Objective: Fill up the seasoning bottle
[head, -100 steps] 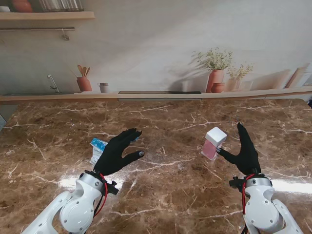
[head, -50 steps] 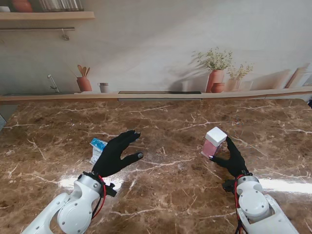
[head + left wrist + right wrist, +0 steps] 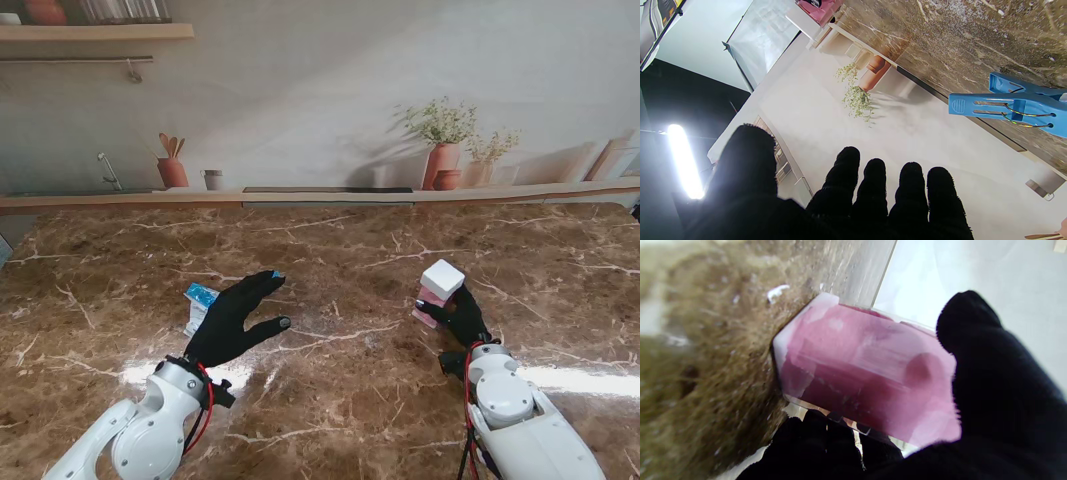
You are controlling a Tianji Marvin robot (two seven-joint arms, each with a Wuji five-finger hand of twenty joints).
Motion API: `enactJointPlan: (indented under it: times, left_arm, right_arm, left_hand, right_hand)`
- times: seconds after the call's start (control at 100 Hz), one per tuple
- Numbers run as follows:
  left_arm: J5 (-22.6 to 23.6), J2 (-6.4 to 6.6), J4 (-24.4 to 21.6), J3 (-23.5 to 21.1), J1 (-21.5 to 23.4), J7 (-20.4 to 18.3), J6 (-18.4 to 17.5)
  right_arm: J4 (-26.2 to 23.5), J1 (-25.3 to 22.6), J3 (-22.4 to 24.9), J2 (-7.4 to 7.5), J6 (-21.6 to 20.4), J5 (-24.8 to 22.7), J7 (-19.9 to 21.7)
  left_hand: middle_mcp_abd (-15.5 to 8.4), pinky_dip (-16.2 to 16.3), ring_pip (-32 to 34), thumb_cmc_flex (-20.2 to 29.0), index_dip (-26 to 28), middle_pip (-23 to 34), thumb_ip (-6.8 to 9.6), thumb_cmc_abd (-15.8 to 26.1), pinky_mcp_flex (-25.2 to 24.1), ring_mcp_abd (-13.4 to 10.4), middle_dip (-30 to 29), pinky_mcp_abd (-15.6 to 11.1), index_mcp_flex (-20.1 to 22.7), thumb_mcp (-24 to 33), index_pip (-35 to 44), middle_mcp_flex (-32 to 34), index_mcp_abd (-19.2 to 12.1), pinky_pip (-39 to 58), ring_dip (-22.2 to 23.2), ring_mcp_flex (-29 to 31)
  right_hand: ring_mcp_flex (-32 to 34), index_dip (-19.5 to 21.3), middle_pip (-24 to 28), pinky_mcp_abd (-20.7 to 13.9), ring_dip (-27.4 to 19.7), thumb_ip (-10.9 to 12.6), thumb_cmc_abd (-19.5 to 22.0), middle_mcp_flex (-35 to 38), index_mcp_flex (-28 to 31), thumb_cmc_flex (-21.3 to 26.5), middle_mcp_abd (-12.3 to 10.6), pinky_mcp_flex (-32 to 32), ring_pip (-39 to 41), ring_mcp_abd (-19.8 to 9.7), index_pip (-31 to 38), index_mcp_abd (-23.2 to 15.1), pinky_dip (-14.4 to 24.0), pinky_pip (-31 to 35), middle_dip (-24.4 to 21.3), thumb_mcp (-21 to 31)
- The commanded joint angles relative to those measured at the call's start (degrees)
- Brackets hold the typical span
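The seasoning bottle is a clear square bottle with pink contents and a white cap, standing on the marble table to my right. My right hand is open around its lower part. In the right wrist view the thumb is at one side of the bottle and the other fingers are at the opposite side. My left hand hovers open, fingers spread, over a white and blue seasoning packet. A blue clip on that packet shows beyond the left fingers.
The marble table ends at a back ledge carrying terracotta pots with plants, a utensil jar and a small cup. A wooden shelf hangs at the upper left. The bottle appears at the edge of the left wrist view.
My right hand has swung in from the bottle's right side and put its open fingers around the bottle. The left hand has stayed in place over the packet.
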Motion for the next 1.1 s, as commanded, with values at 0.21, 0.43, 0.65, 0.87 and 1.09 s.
enactJointPlan:
  times: [0.21, 0.43, 0.65, 0.87, 1.09]
  left_arm:
    - [-0.1, 0.17, -0.6, 0.0, 1.0, -0.3, 1.0]
    - [0.0, 0.17, -0.8, -0.1, 1.2, -0.3, 1.3]
    - [-0.3, 0.2, -0.9, 0.0, 1.3, -0.7, 1.7]
    - [-0.6, 0.27, -0.9, 0.1, 1.0, -1.3, 1.8]
    - [-0.5, 0.86, -1.4, 0.0, -0.9, -4.5, 1.8]
  right_arm:
    - [4.1, 1.8, -1.1, -2.34, -1.0, 6.1, 3.2]
    - [5.7, 3.0, -2.2, -2.7, 0.7, 7.0, 3.8]
    - [6.0, 3.8, -3.2, -3.76, 1.3, 8.7, 1.6]
    - [1.5, 2.7, -3.3, -4.37, 0.1, 7.8, -4.2]
    - [-7.4, -0.1, -3.4, -3.0, 1.5, 2.8, -5.2]
  left_hand:
    - [0.1, 0.9, -0.5, 1.4, -0.3, -0.5, -1.84, 1.8, -0.8, -1.3, -0.1, -0.9, 0.8, -1.7, 0.2, 0.6, -0.8, 1.2, 0.1, 0.7]
    - [0.2, 1.0, -0.5, 1.6, -0.2, -0.5, -1.86, 1.8, -0.8, -1.3, -0.1, -0.8, 0.9, -1.7, 0.3, 0.6, -0.9, 1.4, 0.1, 0.7]
    - [0.3, 1.1, -0.5, 1.7, -0.2, -0.4, -1.88, 1.8, -0.8, -1.3, -0.1, -0.8, 1.0, -1.8, 0.4, 0.7, -1.1, 1.7, 0.2, 0.9]
    - [-0.4, 1.1, -0.4, 1.9, -0.1, -0.4, -1.92, 1.8, -0.9, -1.3, 0.0, -0.8, 1.1, -1.8, 0.5, 1.0, -1.3, 1.7, 0.2, 1.0]
    - [-1.0, 1.0, -0.4, 2.0, 0.0, -0.3, -1.95, 1.8, -0.8, -1.3, 0.0, -0.5, 1.0, -1.8, 0.6, 1.2, -1.7, 1.5, 0.2, 1.2]
  right_hand:
    - [-6.8, 26.8, -6.1, 4.7, -2.0, -3.0, -3.1, -2.0, 0.7, 3.1, -3.1, -0.6, -4.6, 0.4, 9.1, -17.6, 6.5, 1.0, 1.3, -1.5]
    - [-6.7, 33.8, -3.7, 4.4, -4.2, -7.6, -21.3, -0.6, 17.5, -5.0, -3.9, 0.2, -4.3, -0.2, 24.0, -22.2, 8.2, -1.5, 3.2, 32.9]
    - [-3.1, 47.6, 3.1, 5.1, 1.7, -7.5, -13.0, 9.8, 27.4, -3.1, -6.6, 0.4, -1.1, -2.0, 42.4, -24.5, 13.1, 4.7, 4.5, 30.1]
    - [20.1, 54.3, 12.0, 10.6, 7.2, -14.7, -10.8, 35.2, 41.4, 2.2, -8.4, 7.8, 10.1, 0.3, 55.3, -27.1, 16.0, 13.0, 11.4, 26.8]
    - [48.2, 53.9, 23.1, 17.5, 17.3, -13.6, -9.8, 53.0, 42.8, 4.6, -9.6, 25.8, 22.6, 5.4, 60.7, -24.2, 18.1, 30.8, 36.2, 28.7]
